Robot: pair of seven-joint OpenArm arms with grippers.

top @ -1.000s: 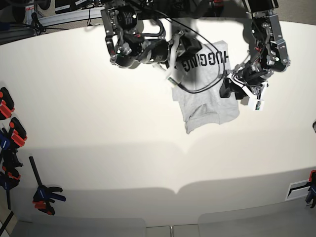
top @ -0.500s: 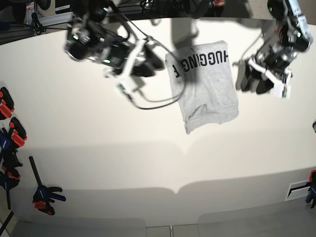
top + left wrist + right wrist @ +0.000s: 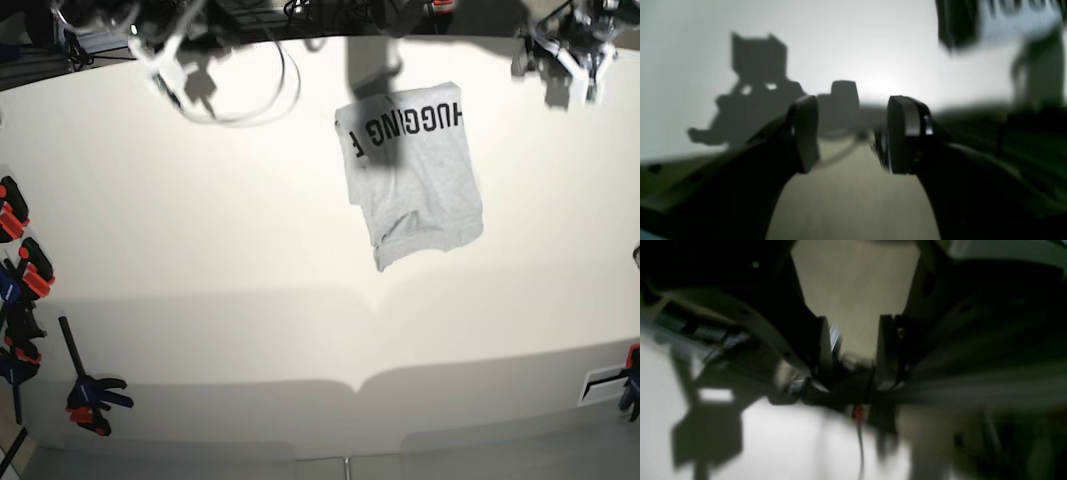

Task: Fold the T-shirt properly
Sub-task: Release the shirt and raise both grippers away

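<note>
On the counter, base view: one T-shirt (image 3: pixel 412 170) lies folded into a tall narrow bundle near the far edge of the counter (image 3: pixel 200 260), "HUGGING" lettering face up along its far end, a rumpled lip at its near end.
Long axis, base view: runs from far to near, tilted slightly toward the view's right at the near end.
Arms, base view: two, both pulled up to the far corners and well apart from the shirt; the left gripper (image 3: pixel 565 62) is at the top right, the right gripper (image 3: pixel 175 70) at the top left with a loop of black cable beside it.
Nearer arm, base view: the left one, by my judgement; the shirt lies nearer and toward the centre from either set of jaws.
Clamps, base view: several red, blue and black clamps (image 3: pixel 20 290) along the left edge; exact count unclear.
Left wrist view: the left gripper (image 3: pixel 853 133) has its jaws spread wide with nothing between them; only blurred counter and shadow beyond, and part of the shirt at the top right.
Right wrist view: the right gripper (image 3: pixel 853 353) shows a clear gap between its jaws, nothing gripped; blurred, no shirt in sight.
Count: one shirt, two grippers, neither holding cloth.
</note>
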